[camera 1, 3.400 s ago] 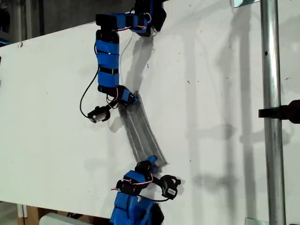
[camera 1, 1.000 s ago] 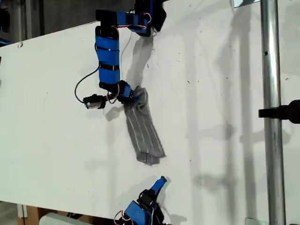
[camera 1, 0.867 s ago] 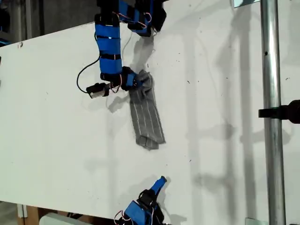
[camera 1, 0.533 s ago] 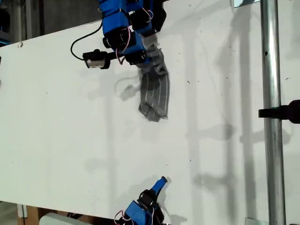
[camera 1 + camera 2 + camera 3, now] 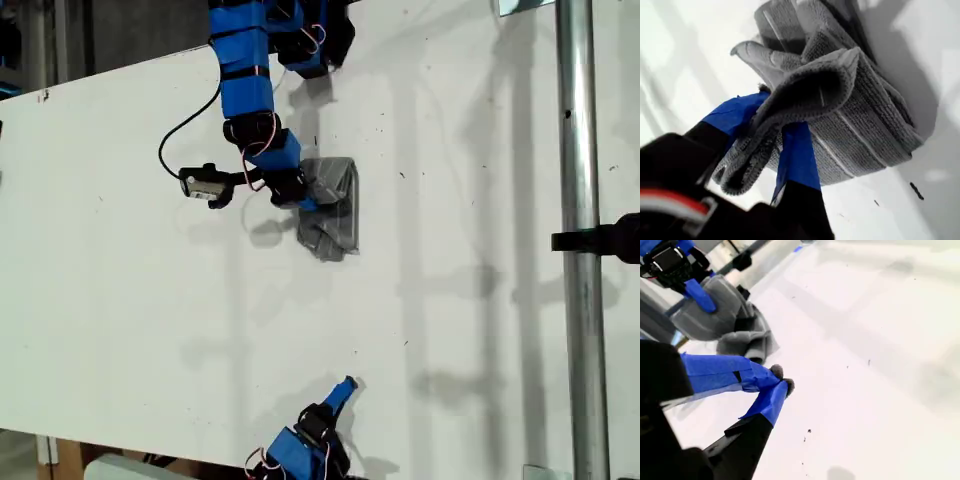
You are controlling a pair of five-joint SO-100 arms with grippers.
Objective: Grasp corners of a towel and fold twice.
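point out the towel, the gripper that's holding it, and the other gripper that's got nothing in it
Towel [image 5: 335, 205]: exterior view, on the folded grey cloth beside the arm.
My first gripper [image 5: 777, 142]: first wrist view, where the blue-taped fingers pinch the cloth.
My second gripper [image 5: 782, 385]: second wrist view, at the meeting blue-taped fingertips, away from the cloth.

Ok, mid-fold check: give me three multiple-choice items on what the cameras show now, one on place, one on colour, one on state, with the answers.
1. Where does the towel lie in the exterior view?
A. Upper middle of the table, by the upper arm
B. Beside the lower arm
C. Against the metal pole

2. What colour is the tape on my first gripper's fingers?
A. Red
B. Blue
C. Yellow

3. What is my second gripper doing?
A. Holding a towel corner
B. Pinning the towel flat
C. Shut on nothing, away from the towel

Answers: 1 A, the bunched grey cloth sits at the upper arm's tip. 2 B, blue tape shows against the cloth. 3 C, its fingers meet over the bare white table.
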